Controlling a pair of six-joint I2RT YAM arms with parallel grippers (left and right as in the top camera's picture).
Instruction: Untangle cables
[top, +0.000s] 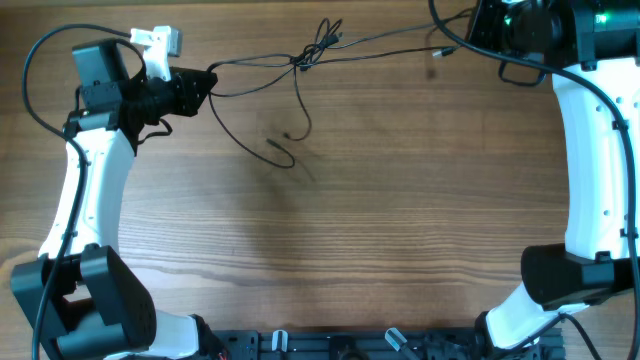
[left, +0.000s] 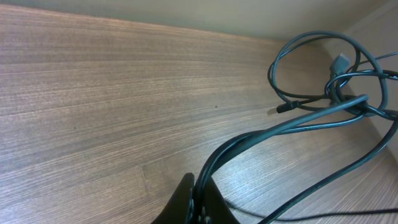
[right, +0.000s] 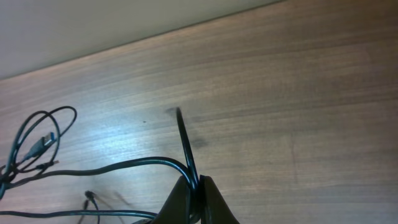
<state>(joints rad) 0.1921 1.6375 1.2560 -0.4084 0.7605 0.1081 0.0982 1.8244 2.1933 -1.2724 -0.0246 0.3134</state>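
Observation:
Thin black cables (top: 270, 62) stretch across the far side of the wooden table, with a knotted tangle (top: 322, 42) near the top middle. Loose ends (top: 285, 150) hang down over the table below it. My left gripper (top: 208, 82) at the far left is shut on the cables; in the left wrist view its jaws (left: 198, 186) pinch the strands, and the looped tangle (left: 339, 90) lies ahead at right. My right gripper (top: 470, 38) at the far right is shut on the cables; its jaws (right: 196, 185) clamp two strands, with the tangle (right: 37, 140) at far left.
The wooden table (top: 380, 220) spreads below the cables. The white left arm (top: 95, 190) runs down the left side and the white right arm (top: 600, 160) down the right side. A black rail (top: 340, 345) lies along the front edge.

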